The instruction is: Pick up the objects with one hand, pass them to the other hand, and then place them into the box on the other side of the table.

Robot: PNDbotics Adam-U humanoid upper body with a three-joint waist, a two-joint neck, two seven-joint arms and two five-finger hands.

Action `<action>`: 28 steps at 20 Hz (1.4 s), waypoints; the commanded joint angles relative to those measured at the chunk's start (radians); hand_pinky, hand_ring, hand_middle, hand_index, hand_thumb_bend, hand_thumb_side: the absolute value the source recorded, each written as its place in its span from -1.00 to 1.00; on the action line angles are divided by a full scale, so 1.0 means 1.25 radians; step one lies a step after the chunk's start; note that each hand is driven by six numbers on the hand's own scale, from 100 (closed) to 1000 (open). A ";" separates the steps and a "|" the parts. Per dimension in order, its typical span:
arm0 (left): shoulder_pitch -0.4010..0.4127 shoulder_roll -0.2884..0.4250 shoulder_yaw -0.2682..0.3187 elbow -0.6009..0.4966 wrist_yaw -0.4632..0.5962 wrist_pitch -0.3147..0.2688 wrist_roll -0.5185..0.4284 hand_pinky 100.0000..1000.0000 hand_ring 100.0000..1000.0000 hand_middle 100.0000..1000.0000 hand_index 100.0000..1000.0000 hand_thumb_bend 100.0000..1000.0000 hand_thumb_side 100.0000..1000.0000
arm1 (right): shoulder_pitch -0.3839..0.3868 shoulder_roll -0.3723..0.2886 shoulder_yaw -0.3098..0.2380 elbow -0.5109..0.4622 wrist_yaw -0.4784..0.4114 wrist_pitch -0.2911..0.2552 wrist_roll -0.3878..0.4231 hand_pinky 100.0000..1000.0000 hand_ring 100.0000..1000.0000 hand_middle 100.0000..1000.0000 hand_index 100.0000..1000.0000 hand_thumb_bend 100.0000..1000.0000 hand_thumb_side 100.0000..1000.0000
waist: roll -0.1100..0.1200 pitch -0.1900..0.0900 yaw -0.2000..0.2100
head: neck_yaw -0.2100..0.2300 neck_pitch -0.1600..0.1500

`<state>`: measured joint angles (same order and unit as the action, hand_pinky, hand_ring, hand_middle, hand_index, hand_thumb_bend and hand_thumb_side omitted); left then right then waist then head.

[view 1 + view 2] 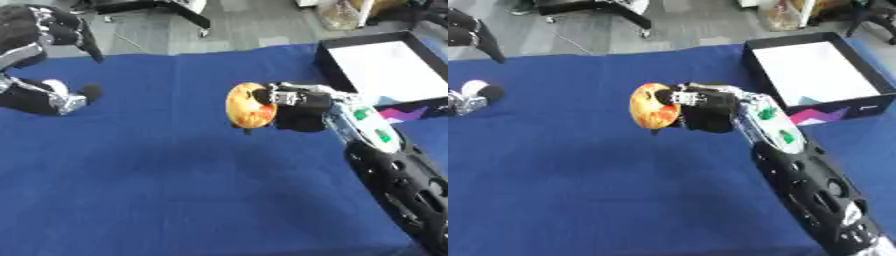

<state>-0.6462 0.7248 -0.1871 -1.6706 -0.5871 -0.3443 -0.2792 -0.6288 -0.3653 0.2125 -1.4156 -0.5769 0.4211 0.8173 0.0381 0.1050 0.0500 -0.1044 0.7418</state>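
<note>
A round orange-and-yellow fruit-like object [248,105] hangs above the blue table near its middle. My right hand [297,107] is shut on it from the right, fingers curled round its side. My left hand [39,35] sits at the far left, raised, fingers curled downward and holding nothing that I can see. A black box with a white inside [389,70] stands at the back right of the table.
A blue cloth [175,190] covers the table. My right forearm [807,185] runs from the lower right corner to the middle. Chair legs and grey floor lie beyond the far edge. A colourful patch [820,116] shows on the box's front.
</note>
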 commanded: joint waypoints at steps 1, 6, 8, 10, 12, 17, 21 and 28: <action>0.015 0.041 0.044 -0.011 0.015 0.027 0.044 0.50 0.09 0.06 0.27 -0.68 -0.57 | -0.020 -0.038 -0.061 0.033 0.002 -0.017 -0.013 1.00 0.05 -0.07 -0.72 -1.00 -0.60 | 0.001 -0.010 0.000 | 0.002 -0.012; 0.079 0.048 0.068 -0.037 0.014 0.042 0.075 0.50 0.09 0.06 0.27 -0.72 -0.52 | -0.051 -0.081 -0.166 0.136 -0.014 -0.081 -0.081 1.00 0.05 -0.06 -0.71 -1.00 -0.30 | 0.005 -0.009 0.000 | 0.006 -0.011; 0.096 0.046 0.077 -0.045 0.017 0.047 0.077 0.50 0.09 0.06 0.27 -0.73 -0.51 | -0.070 -0.100 -0.211 0.181 -0.014 -0.098 -0.109 1.00 0.05 -0.07 -0.69 -1.00 -0.56 | 0.006 -0.009 0.003 | 0.004 -0.012; 0.112 0.044 0.087 -0.055 0.020 0.051 0.079 0.50 0.08 0.06 0.27 -0.74 -0.50 | -0.087 -0.127 -0.255 0.225 0.001 -0.107 -0.136 1.00 0.03 -0.09 -0.68 -1.00 -0.49 | 0.007 -0.009 0.005 | 0.003 -0.011; 0.128 0.043 0.098 -0.067 0.024 0.056 0.082 0.50 0.08 0.06 0.27 -0.75 -0.49 | -0.102 -0.158 -0.299 0.269 0.024 -0.110 -0.163 1.00 0.00 -0.12 -0.65 -1.00 -0.53 | 0.008 -0.009 0.009 | 0.003 -0.012; 0.159 0.035 0.123 -0.090 0.035 0.071 0.089 0.49 0.08 0.05 0.26 -0.78 -0.47 | -0.136 -0.232 -0.371 0.379 0.091 -0.143 -0.230 1.00 -0.07 -0.19 -0.62 -1.00 -0.76 | 0.006 -0.009 0.020 | 0.000 -0.012; 0.172 0.029 0.133 -0.098 0.040 0.078 0.089 0.49 0.07 0.05 0.26 -0.80 -0.46 | -0.164 -0.290 -0.369 0.470 0.147 -0.197 -0.286 1.00 -0.06 -0.19 -0.46 -1.00 -0.68 | 0.003 -0.009 0.028 | 0.001 -0.012; 0.176 0.023 0.138 -0.106 0.043 0.082 0.087 0.49 0.07 0.05 0.26 -0.82 -0.44 | -0.182 -0.365 -0.228 0.525 0.244 -0.294 -0.384 1.00 0.16 0.08 0.40 -1.00 -0.64 | -0.005 -0.007 0.045 | -0.002 -0.012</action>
<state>-0.4189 0.7366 -0.0328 -1.7856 -0.5389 -0.2453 -0.1729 -0.8368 -0.7645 -0.0992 -0.7539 -0.2931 0.0732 0.3596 0.0342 0.1068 0.1057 -0.1047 0.7367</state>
